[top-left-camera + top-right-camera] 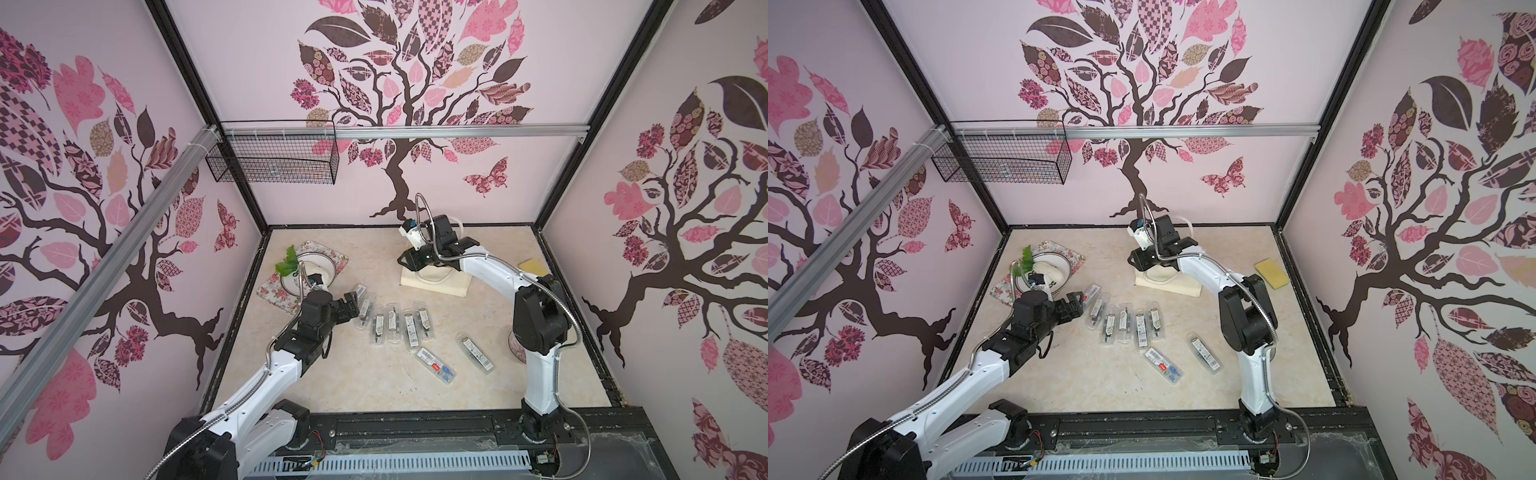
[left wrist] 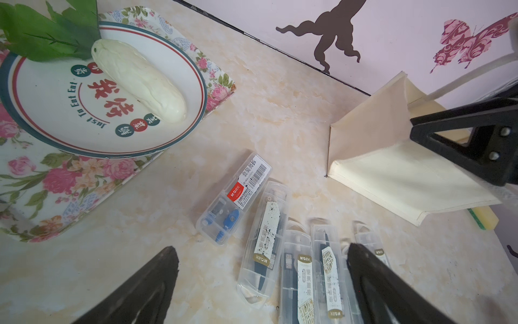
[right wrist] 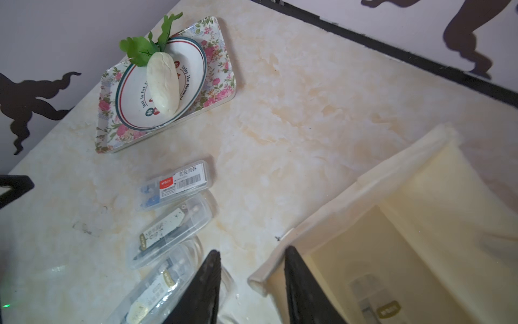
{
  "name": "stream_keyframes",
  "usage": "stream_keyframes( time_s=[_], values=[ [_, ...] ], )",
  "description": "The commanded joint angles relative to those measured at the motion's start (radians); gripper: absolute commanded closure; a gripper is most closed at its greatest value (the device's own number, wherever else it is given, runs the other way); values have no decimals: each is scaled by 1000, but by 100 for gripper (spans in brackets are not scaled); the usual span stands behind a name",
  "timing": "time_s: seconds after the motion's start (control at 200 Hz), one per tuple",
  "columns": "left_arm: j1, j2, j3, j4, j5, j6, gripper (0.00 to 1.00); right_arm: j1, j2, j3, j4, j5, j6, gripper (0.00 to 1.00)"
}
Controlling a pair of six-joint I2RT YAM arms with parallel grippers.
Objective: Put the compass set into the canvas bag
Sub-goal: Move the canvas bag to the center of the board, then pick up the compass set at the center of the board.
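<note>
Cream canvas bag (image 1: 449, 286) stands mouth-up at back centre, long side running left-right, with one compass set (image 3: 370, 294) lying on its bottom. Your right gripper (image 3: 252, 251) hangs over the bag's left end, jaws slightly apart, nothing between them. The clear compass sets (image 1: 392, 322) sit in a row mid-table, long axes pointing at the back wall. Two loose sets (image 1: 436, 365) lie skewed nearer you. Your left gripper (image 2: 262, 246) is spread wide above the row's left end. There's bare table in front, tray (image 1: 274, 293) left, sponge (image 1: 534, 266) right of the bag.

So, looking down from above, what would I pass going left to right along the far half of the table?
The floral tray → the canvas bag → the yellow sponge.
</note>
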Motion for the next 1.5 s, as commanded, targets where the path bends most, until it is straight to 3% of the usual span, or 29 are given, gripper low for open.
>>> stream_keyframes(
  time_s=[0.0,0.19,0.29,0.43,0.62,0.725,0.85,1.22,1.495],
  values=[
    [-2,-22,-10,-12,-24,5,3,4,11,34,-3,-17,-10,43],
    [-2,-36,-12,-9,-47,6,3,4,-177,-54,68,94,16,19],
    [-3,-34,-5,-10,-51,12,3,3,-298,-101,73,199,34,12],
    [-3,-23,15,-9,-28,20,3,2,-457,-200,74,337,89,8],
    [-3,29,62,-45,-15,2,3,3,-615,-348,63,401,191,8],
    [-3,86,100,-99,-55,-8,3,3,-694,-463,90,376,220,10],
    [-3,150,152,-158,-56,0,3,4,-783,-583,109,249,243,17],
    [-3,171,122,-62,-20,-14,3,17,-1066,-813,142,-85,231,21],
    [-3,180,125,-64,-4,-17,3,46,-975,-908,116,44,275,24]
  ],
)
